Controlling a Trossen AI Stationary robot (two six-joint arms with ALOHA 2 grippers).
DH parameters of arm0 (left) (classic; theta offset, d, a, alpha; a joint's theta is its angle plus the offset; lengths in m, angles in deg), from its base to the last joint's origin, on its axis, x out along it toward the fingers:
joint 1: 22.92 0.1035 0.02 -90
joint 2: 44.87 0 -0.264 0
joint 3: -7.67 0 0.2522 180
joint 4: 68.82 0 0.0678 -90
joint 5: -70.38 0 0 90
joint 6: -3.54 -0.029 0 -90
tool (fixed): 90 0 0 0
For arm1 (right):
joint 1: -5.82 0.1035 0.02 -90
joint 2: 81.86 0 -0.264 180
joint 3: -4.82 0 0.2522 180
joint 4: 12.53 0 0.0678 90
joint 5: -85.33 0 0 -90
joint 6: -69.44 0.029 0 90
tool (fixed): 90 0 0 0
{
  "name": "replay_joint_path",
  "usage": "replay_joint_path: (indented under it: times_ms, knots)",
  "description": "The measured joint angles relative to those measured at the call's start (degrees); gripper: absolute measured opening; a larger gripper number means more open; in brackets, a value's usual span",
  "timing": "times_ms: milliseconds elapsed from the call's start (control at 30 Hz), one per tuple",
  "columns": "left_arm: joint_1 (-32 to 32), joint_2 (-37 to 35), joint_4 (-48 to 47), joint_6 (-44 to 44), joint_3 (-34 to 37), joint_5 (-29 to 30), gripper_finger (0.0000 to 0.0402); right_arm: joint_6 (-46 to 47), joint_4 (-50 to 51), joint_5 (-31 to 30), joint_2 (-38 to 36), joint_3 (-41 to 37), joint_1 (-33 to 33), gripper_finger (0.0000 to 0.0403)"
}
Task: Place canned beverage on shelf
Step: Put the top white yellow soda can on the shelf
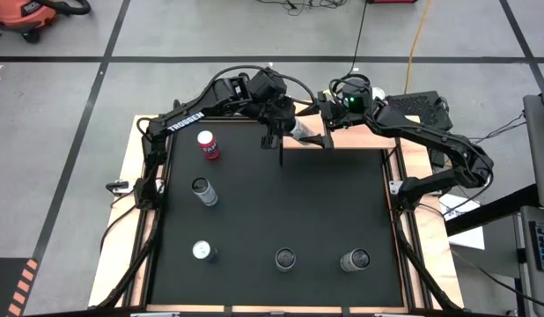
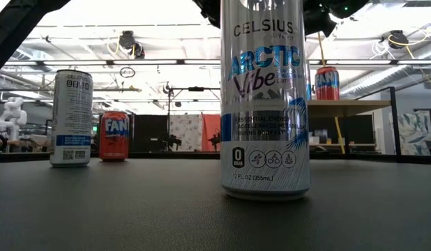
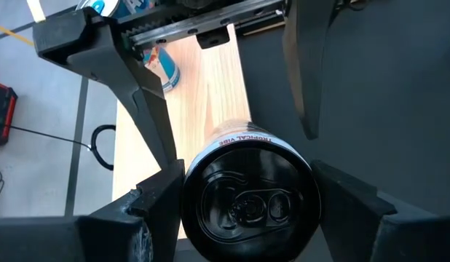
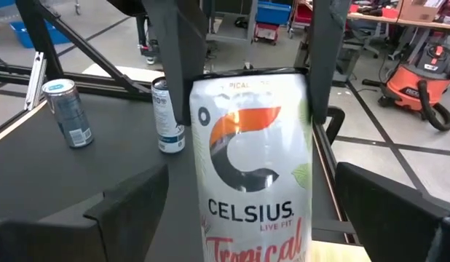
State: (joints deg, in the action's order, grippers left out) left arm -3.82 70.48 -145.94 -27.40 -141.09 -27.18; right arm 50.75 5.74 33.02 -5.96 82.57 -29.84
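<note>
A white Celsius can (image 4: 254,160) with a black lid (image 3: 247,211) hangs in the air at the table's far edge, with my left gripper (image 1: 288,130) shut on it. Below it lies the light wooden shelf (image 3: 218,94), also seen in the low view (image 2: 348,106). My right gripper (image 4: 258,218) is open. Its fingers (image 3: 137,94) stand on either side of the can's bottom end, with gaps to the can's wall. On the shelf stands another can (image 2: 327,84). My left gripper pinches the can's side walls near the lid end (image 3: 188,189) between its two fingers. The fingers lie along the can, and the lid faces back toward the wrist. The can is lifted clear and tilted, its bottom end lower, over the shelf.
Several cans stand on the black mat: a red one (image 1: 208,145) and a silver one (image 1: 203,191) on the left, and others along the near edge (image 1: 285,259). One tall Celsius can (image 2: 264,104) stands close to the low camera.
</note>
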Motion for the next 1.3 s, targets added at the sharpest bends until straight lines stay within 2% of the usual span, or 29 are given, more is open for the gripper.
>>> replay_joint_path:
  times_ms: [267,433,667,967,1300]
  knots:
    - [0.0,0.0,0.6,0.0,0.0,-0.2,0.0249,0.4,0.0,-0.3,0.0,0.0,1.5,0.0373]
    - [0.0,0.0,1.7,0.0,0.0,-1.5,0.0249,0.6,0.0,-0.6,0.0,0.0,2.0,0.035]
    - [-0.1,0.0,1.7,0.0,0.0,-2.9,0.0249,0.5,0.4,-0.6,0.0,0.0,2.0,0.0294]
    - [-0.1,0.0,1.5,0.6,0.0,-2.9,0.0249,1.3,1.4,-0.9,0.0,0.0,2.0,0.0196]
    - [-0.2,0.1,2.6,3.0,0.1,-2.0,0.0259,2.4,2.6,-3.1,-0.1,0.1,3.1,0.0199]
